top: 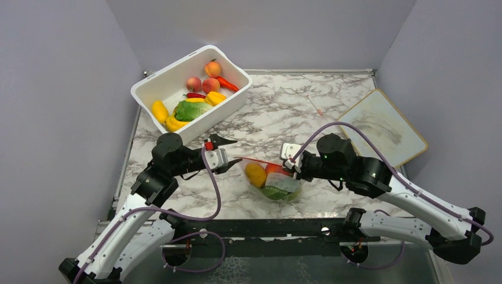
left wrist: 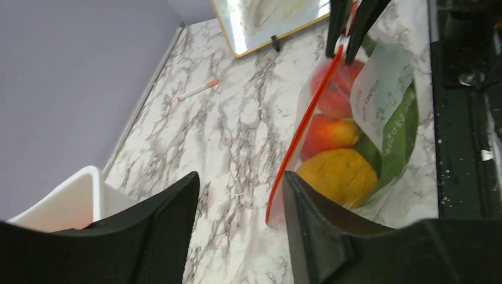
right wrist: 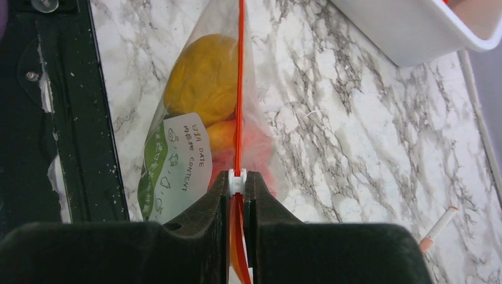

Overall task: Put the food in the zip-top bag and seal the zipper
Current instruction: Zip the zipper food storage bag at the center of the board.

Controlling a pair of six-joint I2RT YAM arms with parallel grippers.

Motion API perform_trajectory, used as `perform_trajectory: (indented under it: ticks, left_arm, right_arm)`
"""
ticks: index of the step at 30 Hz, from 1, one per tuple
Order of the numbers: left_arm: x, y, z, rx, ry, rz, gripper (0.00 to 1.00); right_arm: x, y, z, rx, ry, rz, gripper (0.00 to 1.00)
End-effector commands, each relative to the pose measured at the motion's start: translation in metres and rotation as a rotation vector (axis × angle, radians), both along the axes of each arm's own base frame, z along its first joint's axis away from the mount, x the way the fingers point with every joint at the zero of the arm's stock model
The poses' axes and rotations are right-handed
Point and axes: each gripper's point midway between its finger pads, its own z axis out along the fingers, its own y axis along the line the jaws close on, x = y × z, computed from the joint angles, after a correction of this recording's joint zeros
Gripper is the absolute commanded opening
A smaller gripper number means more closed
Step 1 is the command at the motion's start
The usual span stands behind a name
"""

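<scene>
The clear zip-top bag [top: 277, 183] hangs over the marble table between my grippers. It holds a yellow-orange fruit [top: 256, 174] and a red fruit [top: 273, 168]. My right gripper [top: 288, 170] is shut on the white slider [right wrist: 237, 180] of the orange-red zipper [right wrist: 240, 89]. My left gripper [top: 235, 151] is open at the bag's other end. In the left wrist view the zipper [left wrist: 302, 130] ends between the open fingers of my left gripper [left wrist: 240, 195], close beside the right finger [left wrist: 308, 225]. More food [top: 190, 109] lies in the white tub.
The white tub [top: 234, 103] stands at the back left, and its corner shows in the left wrist view [left wrist: 71, 198]. A wood-framed whiteboard [top: 385, 127] lies at the right. A thin pen [top: 315, 105] lies behind the bag. The black base rail [top: 266, 228] runs along the near edge.
</scene>
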Motion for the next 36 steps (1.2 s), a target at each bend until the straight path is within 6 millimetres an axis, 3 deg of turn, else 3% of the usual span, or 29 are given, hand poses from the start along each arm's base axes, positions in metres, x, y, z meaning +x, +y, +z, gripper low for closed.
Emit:
perform_trajectory:
  ticks: [1,4,9,16,22,29,34,36]
  left_arm:
    - [-0.027,-0.01,0.03,-0.045,-0.091,-0.177,0.62]
    - [-0.038,-0.014,0.03,-0.036,-0.089,-0.249,0.68]
    - [-0.043,-0.022,0.007,-0.013,-0.004,-0.326,0.69]
    - [-0.024,-0.031,-0.002,-0.006,0.055,-0.299,0.69]
    - [-0.021,-0.031,-0.012,0.014,0.058,-0.286,0.67]
    - [-0.024,-0.032,-0.017,0.034,0.105,-0.309,0.41]
    - [-0.033,-0.029,-0.024,0.053,0.129,-0.338,0.05]
    - [-0.034,-0.027,-0.024,0.06,0.125,-0.337,0.0]
  right_arm:
    - [0.0,0.03,0.021,0.109,-0.039,0.098,0.01]
    - [0.004,0.041,0.022,0.099,-0.051,0.123,0.01]
    - [0.004,0.058,0.027,0.125,-0.074,0.191,0.01]
    - [0.004,0.074,0.042,0.156,-0.097,0.247,0.01]
    - [0.006,0.079,0.045,0.163,-0.106,0.258,0.01]
    - [0.005,0.08,0.046,0.175,-0.098,0.26,0.01]
    - [0.004,0.076,0.048,0.182,-0.109,0.249,0.01]
    - [0.004,0.074,0.048,0.182,-0.114,0.243,0.01]
